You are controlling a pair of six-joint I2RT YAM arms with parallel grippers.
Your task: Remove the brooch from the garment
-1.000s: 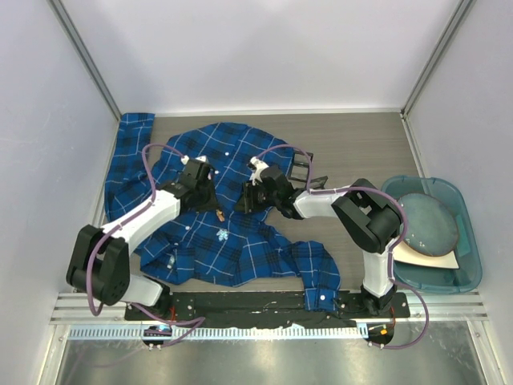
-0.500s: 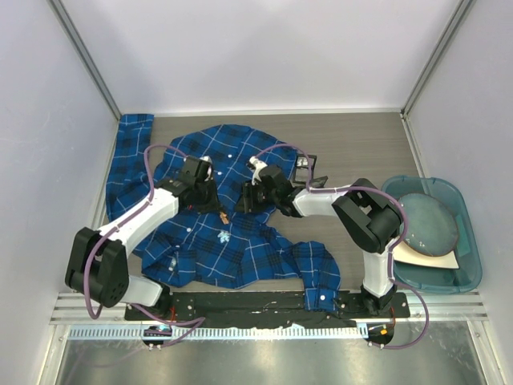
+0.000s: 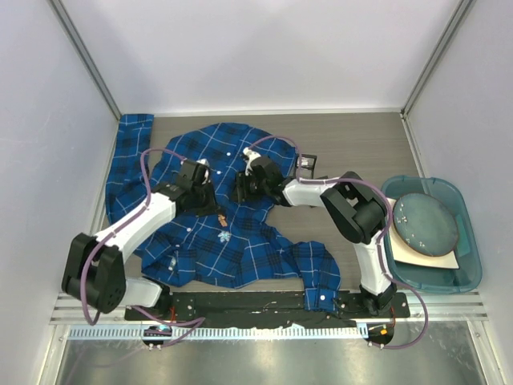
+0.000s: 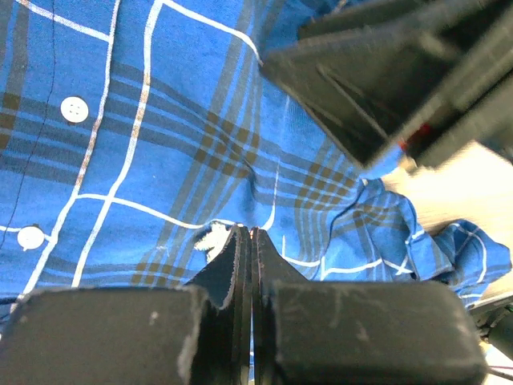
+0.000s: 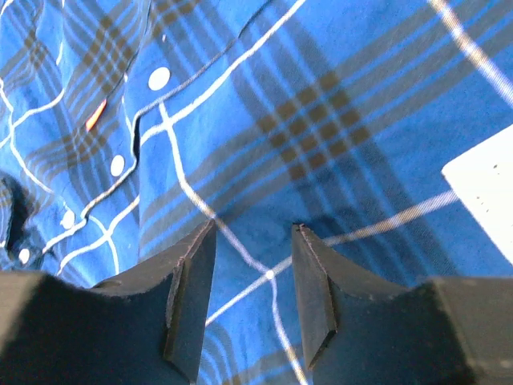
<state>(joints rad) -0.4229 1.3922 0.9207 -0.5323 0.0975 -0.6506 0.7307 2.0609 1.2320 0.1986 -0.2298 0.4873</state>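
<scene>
The garment (image 3: 232,241), a blue and navy plaid shirt, lies spread on the table, and it fills both wrist views (image 4: 160,144) (image 5: 337,104). A small orange piece, apparently the brooch (image 3: 221,216), is held in my left gripper's tips; in the right wrist view it shows beside the button row (image 5: 96,116). My left gripper (image 3: 209,204) (image 4: 249,231) is shut, its tips above the cloth with the orange piece between them, next to a pale fuzzy spot (image 4: 210,238). My right gripper (image 3: 239,188) (image 5: 255,227) stands open over bare plaid, with nothing between its fingers.
A teal bin (image 3: 473,257) holding a round grey plate (image 3: 429,223) stands at the right. One sleeve (image 3: 132,152) runs along the left wall, and a cuff (image 3: 317,277) lies near the front rail. A pale snowflake-like mark (image 3: 223,236) sits below the orange piece.
My right gripper has slid up and left across the shirt and opened wider. The left gripper has shifted slightly and stays shut. The orange piece has moved with it.
</scene>
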